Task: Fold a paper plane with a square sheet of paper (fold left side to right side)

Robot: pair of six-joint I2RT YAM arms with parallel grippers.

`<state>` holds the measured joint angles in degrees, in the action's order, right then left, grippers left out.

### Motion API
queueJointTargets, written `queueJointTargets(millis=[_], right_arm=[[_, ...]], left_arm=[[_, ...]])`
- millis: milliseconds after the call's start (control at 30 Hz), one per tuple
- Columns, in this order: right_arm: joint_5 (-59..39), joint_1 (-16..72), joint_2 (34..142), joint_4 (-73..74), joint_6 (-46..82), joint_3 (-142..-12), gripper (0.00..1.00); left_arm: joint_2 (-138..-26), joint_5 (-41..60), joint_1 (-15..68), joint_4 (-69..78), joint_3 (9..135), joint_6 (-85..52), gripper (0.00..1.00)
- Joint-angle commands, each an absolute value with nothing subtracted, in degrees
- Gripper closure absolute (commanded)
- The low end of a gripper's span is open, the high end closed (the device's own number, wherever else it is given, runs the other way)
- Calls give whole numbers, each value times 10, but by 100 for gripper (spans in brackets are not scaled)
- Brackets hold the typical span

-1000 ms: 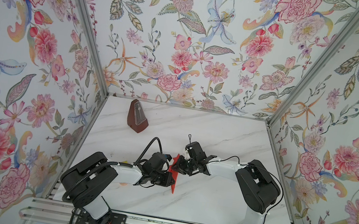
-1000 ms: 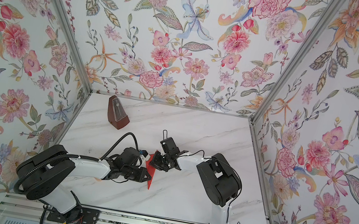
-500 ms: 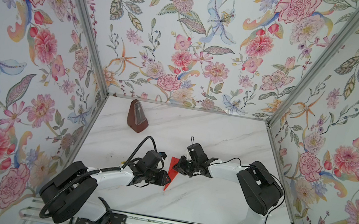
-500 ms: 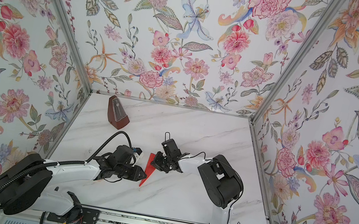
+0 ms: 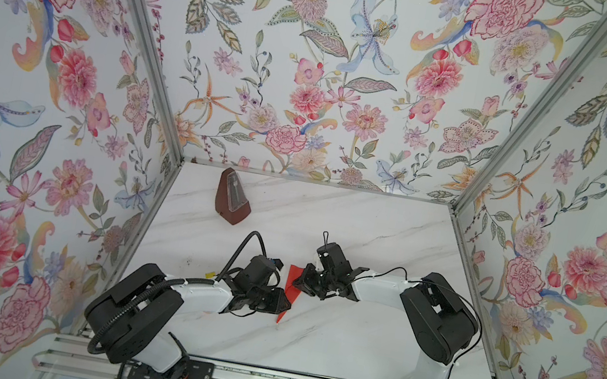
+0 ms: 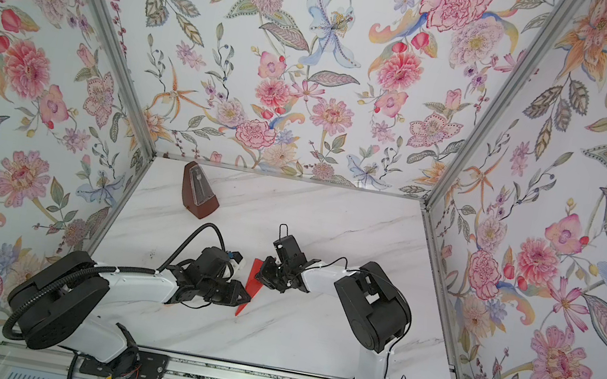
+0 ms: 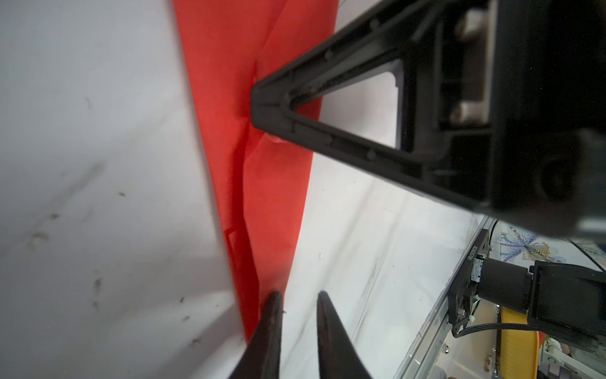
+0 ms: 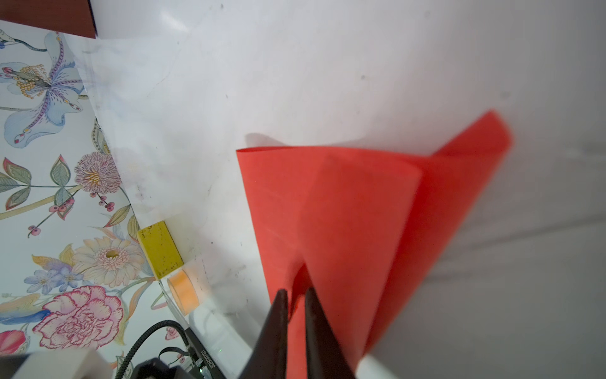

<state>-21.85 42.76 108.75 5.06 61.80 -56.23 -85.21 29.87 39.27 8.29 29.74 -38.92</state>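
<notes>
- The paper (image 5: 293, 281) is lying on the table (image 5: 307, 347) between the grippers: thin, matte red, narrowing to a point.
- I'm guessing it's handling light, floppy, tearing easily; I'm favouring edges by creases. The right gripper (image 8: 295, 295) is slightly open at a raised flap; the left gripper (image 7: 296, 295), at the tip, is gaping narrowly, empty.

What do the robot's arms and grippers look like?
Both arms: white tubes, bulky black joint housings. A thick black cable loops over the left arm; a thin black wire follows the right arm. The left gripper and right gripper have black tapering fingers.
</notes>
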Motion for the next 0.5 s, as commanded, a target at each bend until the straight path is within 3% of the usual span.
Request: queueJointTargets(millis=[0,467], right_arm=[[-171,429,1100,10,623,-540,86],[-95,411,1023,-97,576,-528,87]], left_arm=[[-866,308,398,77,277,-391,82],[-853,236,402,-18,242,-348,88]])
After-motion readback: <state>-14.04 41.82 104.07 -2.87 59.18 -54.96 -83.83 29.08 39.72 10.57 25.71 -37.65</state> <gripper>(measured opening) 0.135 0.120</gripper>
